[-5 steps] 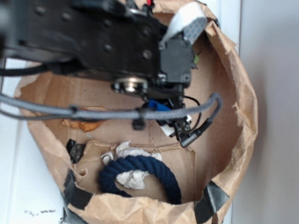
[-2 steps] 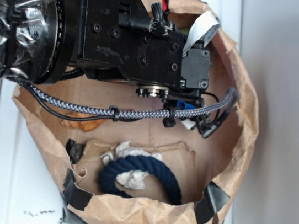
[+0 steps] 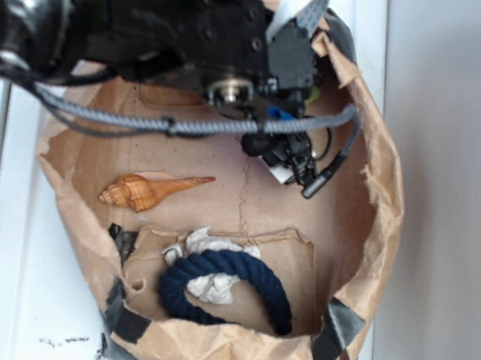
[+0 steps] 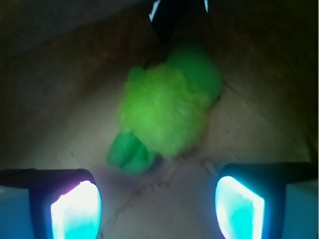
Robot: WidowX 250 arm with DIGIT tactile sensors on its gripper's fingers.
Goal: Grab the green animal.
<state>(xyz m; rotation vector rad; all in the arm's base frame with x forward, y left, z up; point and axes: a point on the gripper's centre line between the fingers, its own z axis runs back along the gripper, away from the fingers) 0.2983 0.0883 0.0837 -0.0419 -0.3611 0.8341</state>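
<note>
- Exterior view: shifted up and toward the far rim of the paper bag (image 3: 378, 208) since a moment ago, the black arm (image 3: 165, 17); uncovered by that shift, an orange-brown shell (image 3: 151, 192) on the bag floor.
- Unmoved near the front rim: the dark blue rope ring (image 3: 225, 287).
- Means a gripper (image 3: 290, 156) now carried closer to the back corner, probably lining up on the target rather than gripping yet.
- Barely visible here: the green animal, mostly masked by the arm and wrist; spread of the jaws also hidden.
- Wrist view: shows what the other barely can — the green animal (image 4: 167, 107) lying on the brown floor, ahead of and roughly between the two fingertips (image 4: 75, 209), untouched.
- Jaws spread wide, nothing pinched.
- Blurred, so finer detail left unsaid.
</note>
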